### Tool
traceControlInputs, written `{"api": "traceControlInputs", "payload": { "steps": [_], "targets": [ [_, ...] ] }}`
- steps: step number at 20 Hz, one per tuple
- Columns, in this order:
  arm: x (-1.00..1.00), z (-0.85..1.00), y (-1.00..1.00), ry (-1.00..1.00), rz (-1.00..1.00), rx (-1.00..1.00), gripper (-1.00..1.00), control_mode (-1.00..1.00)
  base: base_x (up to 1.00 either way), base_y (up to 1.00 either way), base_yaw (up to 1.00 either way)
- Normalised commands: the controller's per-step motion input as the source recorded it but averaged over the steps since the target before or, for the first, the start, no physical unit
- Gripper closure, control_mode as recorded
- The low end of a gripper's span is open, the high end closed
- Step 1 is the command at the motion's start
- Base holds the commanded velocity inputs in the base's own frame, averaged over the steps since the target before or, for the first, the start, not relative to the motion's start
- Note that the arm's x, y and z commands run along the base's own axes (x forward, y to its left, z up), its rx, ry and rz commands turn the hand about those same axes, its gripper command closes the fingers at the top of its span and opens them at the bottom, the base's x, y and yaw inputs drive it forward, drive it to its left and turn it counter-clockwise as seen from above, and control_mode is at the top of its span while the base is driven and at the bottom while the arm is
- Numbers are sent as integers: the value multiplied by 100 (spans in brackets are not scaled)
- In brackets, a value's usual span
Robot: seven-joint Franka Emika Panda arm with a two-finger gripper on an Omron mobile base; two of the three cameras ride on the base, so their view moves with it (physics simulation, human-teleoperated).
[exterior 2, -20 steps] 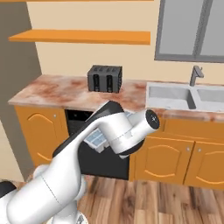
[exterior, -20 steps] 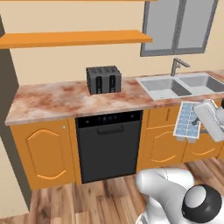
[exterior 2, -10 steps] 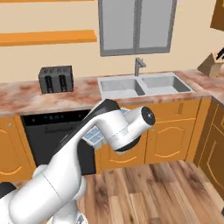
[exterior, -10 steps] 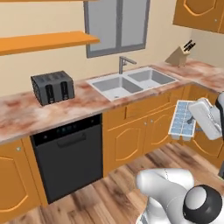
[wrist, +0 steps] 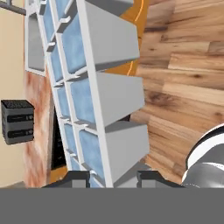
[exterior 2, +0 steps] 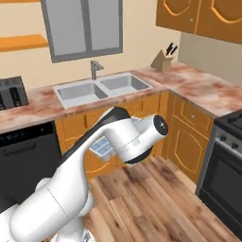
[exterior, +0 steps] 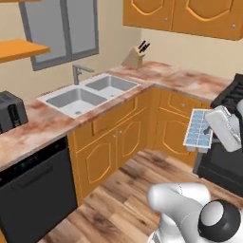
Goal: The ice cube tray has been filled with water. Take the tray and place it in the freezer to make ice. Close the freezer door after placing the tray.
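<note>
One pale-blue, white-rimmed gridded ice cube tray (exterior: pixel 198 130) clamped between two dark fingertips (wrist: pixel 77 178) of gripper (wrist: pixel 111 178), held in air above wooden floor (exterior: pixel 130 180). One two-basin steel sink (exterior: pixel 89 92); one black toaster (exterior: pixel 10 111); one knife block (exterior: pixel 133 57).

Even, soft rendered light throughout, no glare or hard shadows; all views slightly coarse, softest toward twelve o'clock.

Left base view: behind arm, from its left, looking down over sink (exterior: pixel 90 95) and corner counter (exterior: pixel 185 78). Right base view: from its right, facing the same sink (exterior 2: pixel 101 89), knife block (exterior 2: pixel 163 60), wood floor (exterior 2: pixel 156 203). Hand view: rolled sideways, very near tray (wrist: pixel 87 96), floor beyond.
</note>
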Motion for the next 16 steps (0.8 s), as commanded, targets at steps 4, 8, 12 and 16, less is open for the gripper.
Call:
{"api": "traceControlInputs", "payload": {
  "steps": [4,8,12,16],
  "targets": [
    [0,0,0,0,0,0,100,100,3,11,-58],
    [0,0,0,0,0,0,100,100,0,3,-64],
    [0,0,0,0,0,0,100,100,0,0,-67],
    [0,0,0,0,0,0,100,100,0,6,-71]
  ]
}}
